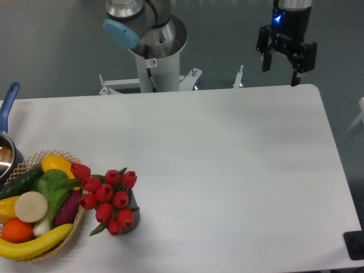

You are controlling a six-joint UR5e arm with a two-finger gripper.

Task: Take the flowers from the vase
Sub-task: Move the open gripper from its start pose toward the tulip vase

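A wicker basket [62,242] sits at the near left corner of the white table [227,170], cut off by the frame's left edge. It is heaped with smooth, glossy fruit and vegetables: a banana along its front, an orange, a yellow pepper, a cucumber, a purple piece and a pale round disc. Just beside it on the right stand the flowers [108,199], a tight bunch of red buds with a few green leaves. They cover almost all of the vase [132,219], of which only a dark grey sliver shows at the lower right; its mouth and the stems are hidden. At the left edge, a pot [7,153] with a blue handle is largely out of frame. The gripper [281,77] hangs beyond the far right edge of the table, well apart from the flowers, its two black fingers spread wide and holding nothing. The arm's grey base column [153,57] rises behind the table, its top cut off.
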